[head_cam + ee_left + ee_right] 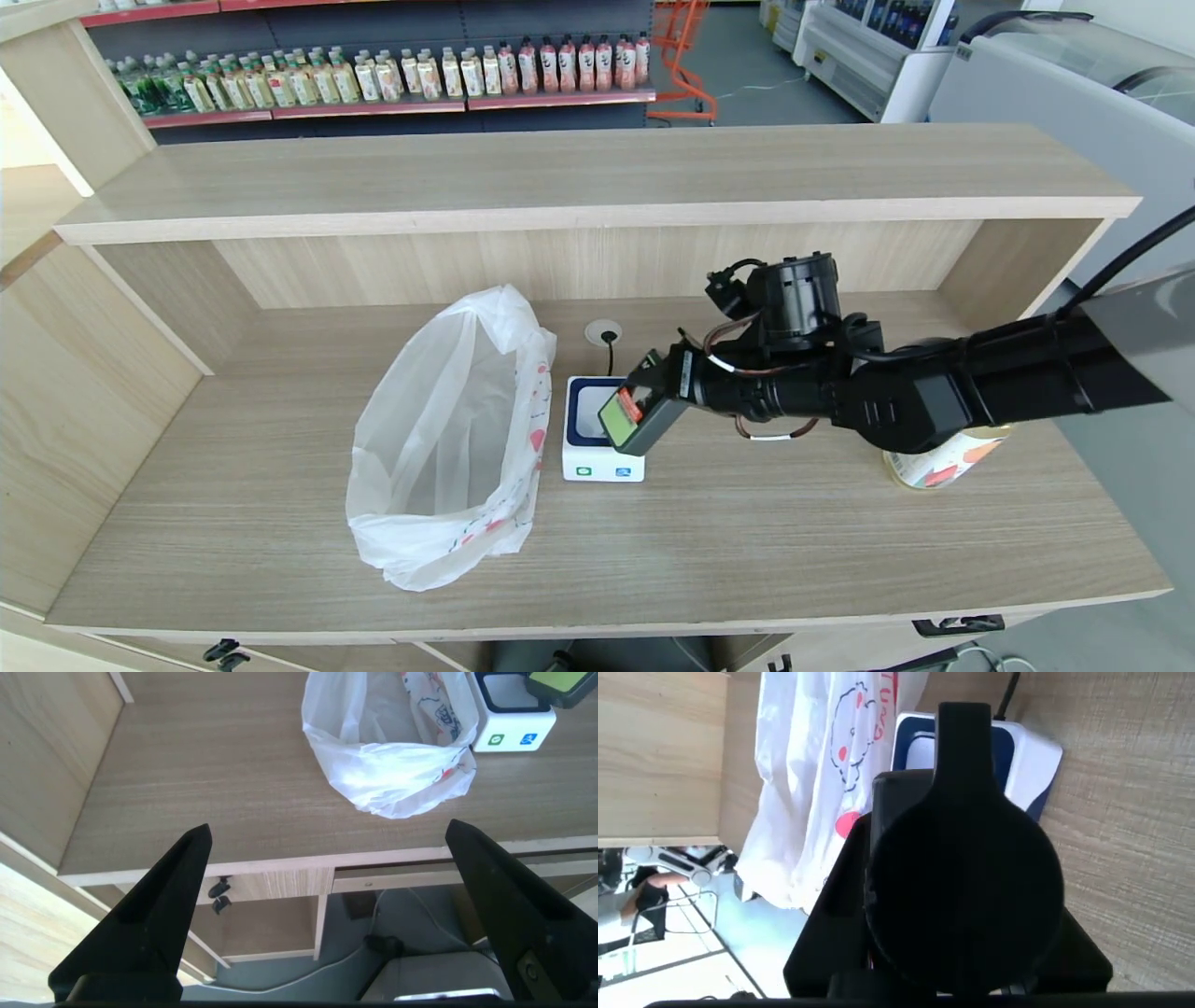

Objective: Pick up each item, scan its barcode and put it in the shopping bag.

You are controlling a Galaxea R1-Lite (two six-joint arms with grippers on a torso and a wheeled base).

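Fingers (168, 896) of the left gripper (329, 835) are spread wide with nothing between them, held over the front edge of the desk (747, 523), near the shopping bag (448, 439). The shopping bag is laid with its mouth open beside the scanner (602, 462), presumably so that a scanned item can be dropped in with a short move. Just to the right, a small dark box (625, 420) with a green face is pinched by the right gripper (658, 387) and held tilted above the scanner's window, judged to be the barcode being presented. A can (938, 464) is seen standing farther right, partly hidden behind the right arm, seemingly not yet scanned
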